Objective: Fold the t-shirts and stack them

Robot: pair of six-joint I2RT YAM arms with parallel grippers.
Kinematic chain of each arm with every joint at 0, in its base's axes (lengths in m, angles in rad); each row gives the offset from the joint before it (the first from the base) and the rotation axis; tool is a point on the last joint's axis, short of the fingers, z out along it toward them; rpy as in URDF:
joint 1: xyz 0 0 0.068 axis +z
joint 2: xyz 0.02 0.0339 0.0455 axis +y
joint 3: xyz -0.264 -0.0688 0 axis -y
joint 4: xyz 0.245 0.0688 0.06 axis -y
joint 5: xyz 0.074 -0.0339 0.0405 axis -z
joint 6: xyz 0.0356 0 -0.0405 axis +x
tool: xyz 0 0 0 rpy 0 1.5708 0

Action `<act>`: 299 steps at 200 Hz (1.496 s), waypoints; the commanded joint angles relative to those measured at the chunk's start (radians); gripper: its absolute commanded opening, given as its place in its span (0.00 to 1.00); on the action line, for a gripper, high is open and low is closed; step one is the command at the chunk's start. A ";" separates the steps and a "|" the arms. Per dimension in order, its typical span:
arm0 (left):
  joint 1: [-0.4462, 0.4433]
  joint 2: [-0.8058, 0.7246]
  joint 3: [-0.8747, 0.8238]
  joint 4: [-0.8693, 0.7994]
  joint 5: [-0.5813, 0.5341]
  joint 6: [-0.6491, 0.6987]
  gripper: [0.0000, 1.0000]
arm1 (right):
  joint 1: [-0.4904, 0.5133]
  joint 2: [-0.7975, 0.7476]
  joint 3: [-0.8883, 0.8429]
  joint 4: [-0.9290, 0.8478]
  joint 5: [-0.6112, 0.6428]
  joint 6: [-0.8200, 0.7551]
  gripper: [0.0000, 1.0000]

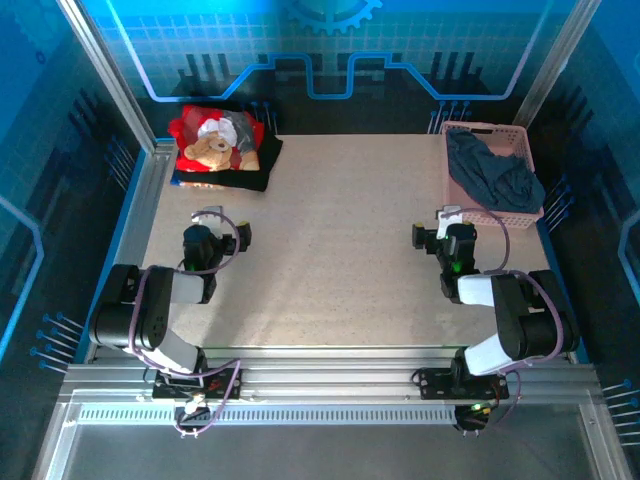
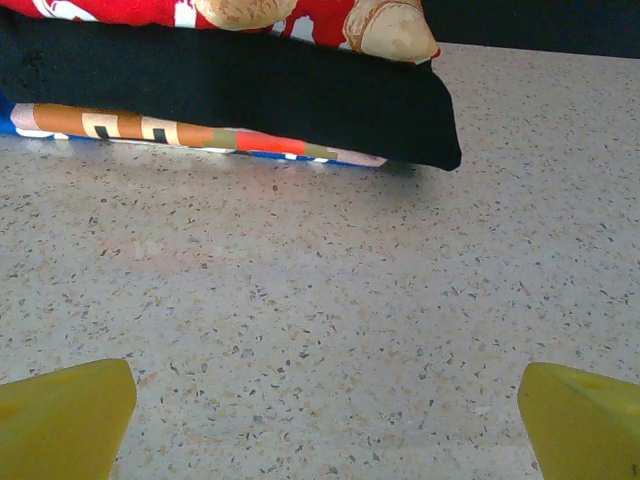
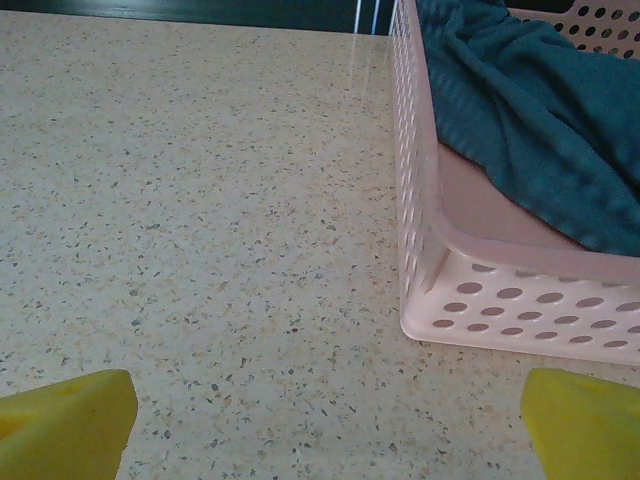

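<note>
A folded stack sits at the table's far left: a red t-shirt with a teddy-bear print on top of a black t-shirt, with a patterned blue cloth beneath. A dark slate-blue t-shirt lies crumpled in the pink basket at the far right. My left gripper is open over bare table short of the stack. My right gripper is open just left of the basket's near corner. Nothing is between either pair of yellow fingers.
The speckled tabletop stretches between the two arms. A metal frame rail borders the left side, and blue enclosure walls stand behind. The basket's near wall lies close to my right fingers.
</note>
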 commanded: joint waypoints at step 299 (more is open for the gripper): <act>-0.205 -0.435 0.775 -1.456 0.047 -0.441 0.99 | -0.110 -0.243 0.965 -1.669 -0.385 0.324 1.00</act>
